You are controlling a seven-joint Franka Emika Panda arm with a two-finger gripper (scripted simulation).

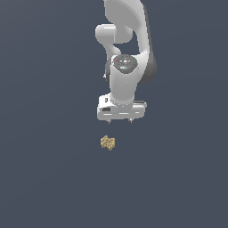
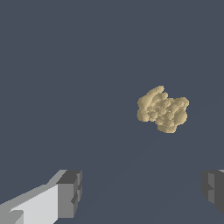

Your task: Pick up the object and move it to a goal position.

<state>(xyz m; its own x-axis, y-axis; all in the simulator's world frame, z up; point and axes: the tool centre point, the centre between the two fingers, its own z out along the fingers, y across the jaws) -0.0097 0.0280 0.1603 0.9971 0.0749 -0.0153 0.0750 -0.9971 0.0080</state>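
The object [image 1: 107, 142] is a tiny lumpy tan-gold thing lying on the dark blue-grey floor. It also shows in the wrist view [image 2: 162, 109], knobbly and irregular. My white gripper [image 1: 120, 122] hangs from the arm above and behind the object, a little toward the exterior view's right, apart from it. In the wrist view the two dark fingertips [image 2: 70, 192] stand wide apart with nothing between them, so the gripper [image 2: 142, 190] is open and empty. The object lies beyond the fingertips, not between them.
The white arm [image 1: 127, 40] rises behind the gripper at the top of the exterior view. The flat dark blue-grey floor [image 1: 44, 178] spreads all around.
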